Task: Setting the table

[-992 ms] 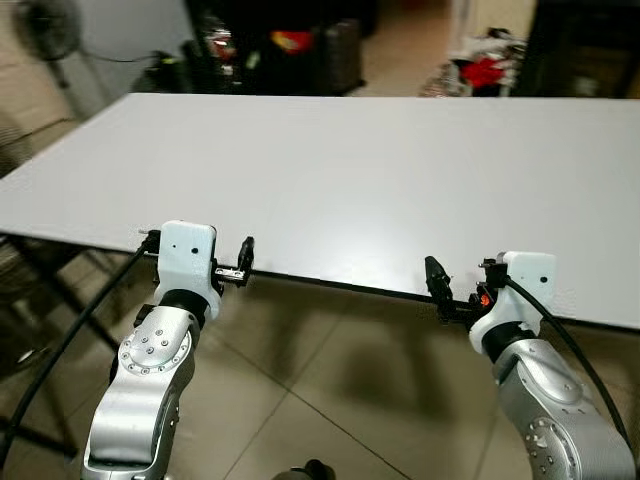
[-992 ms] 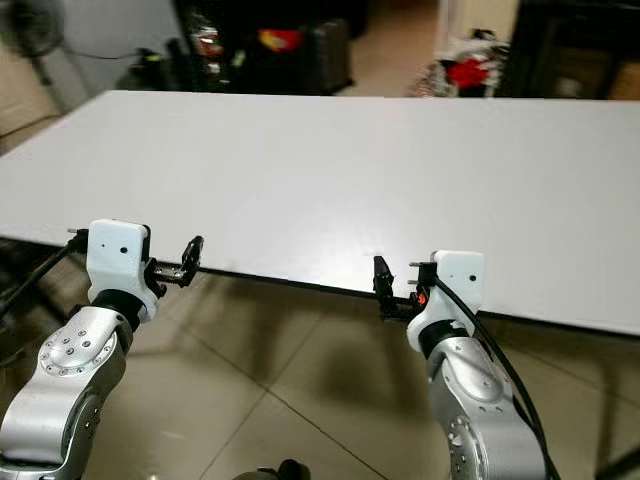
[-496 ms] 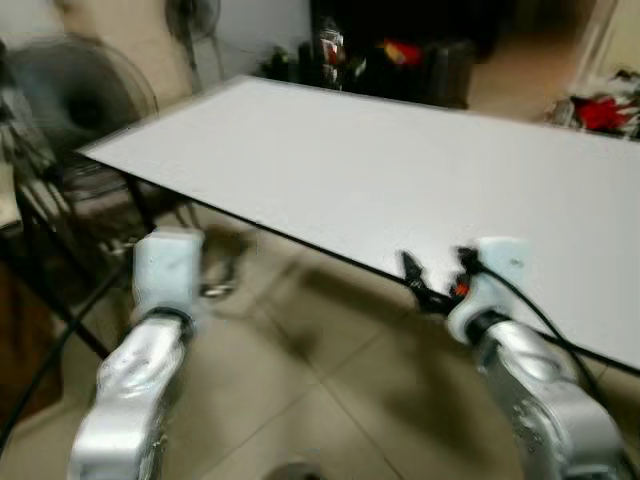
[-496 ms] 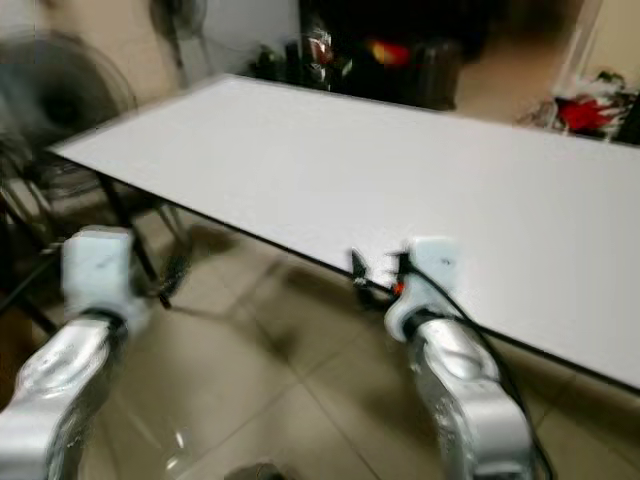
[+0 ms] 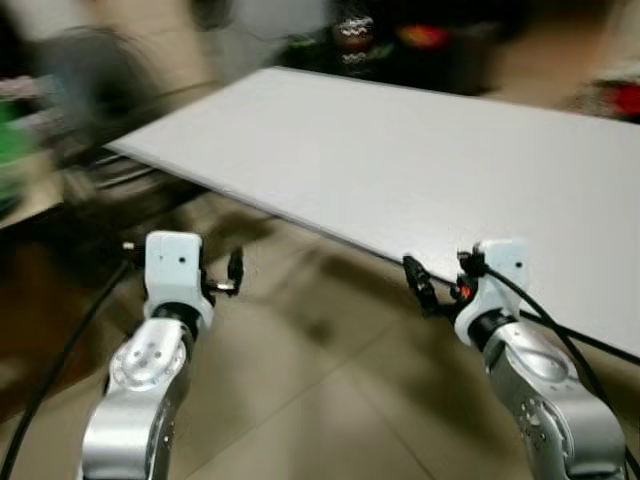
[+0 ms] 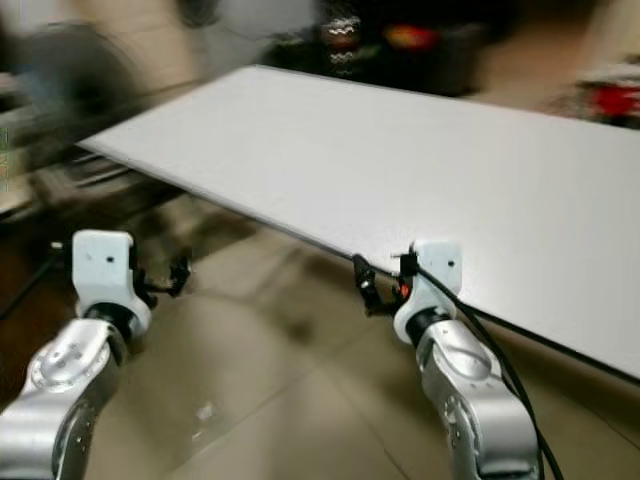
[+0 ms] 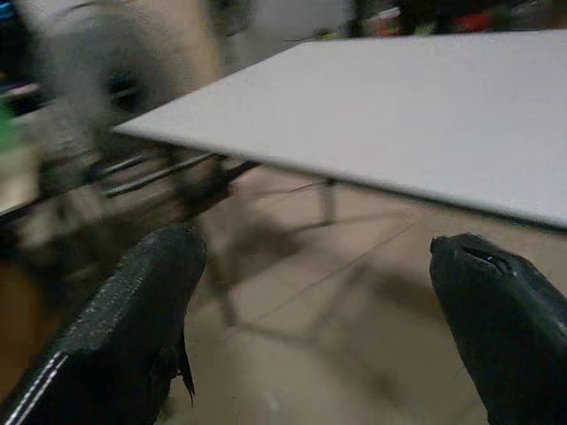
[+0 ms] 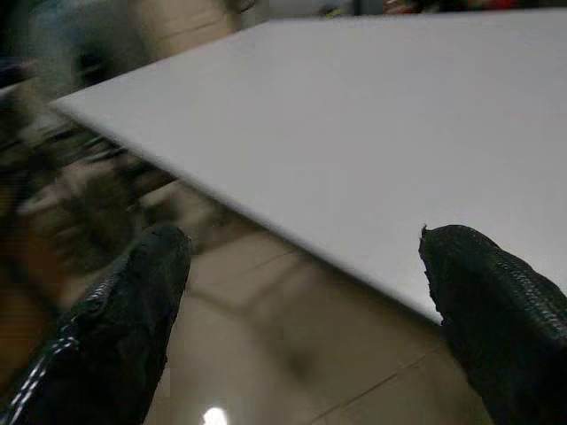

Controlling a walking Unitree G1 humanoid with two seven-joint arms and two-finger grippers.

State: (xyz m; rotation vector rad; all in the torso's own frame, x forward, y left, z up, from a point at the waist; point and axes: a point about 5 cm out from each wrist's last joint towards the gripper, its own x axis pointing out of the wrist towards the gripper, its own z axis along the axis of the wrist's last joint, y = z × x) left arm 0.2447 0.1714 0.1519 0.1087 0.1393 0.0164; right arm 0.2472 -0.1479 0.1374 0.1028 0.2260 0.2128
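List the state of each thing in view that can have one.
Table: white top bare, nothing set on it.
Left gripper: open, holding nothing, over the tiled floor.
Right gripper: open, holding nothing, at the table's near edge.

No legible text or labels.

Left end effector [image 5: 236, 272] and right end effector [image 5: 418, 286] raised forward, fingers spread.

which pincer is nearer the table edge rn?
Right. The right pincer sits at the white table edge; the left pincer hangs over floor, clear of it.
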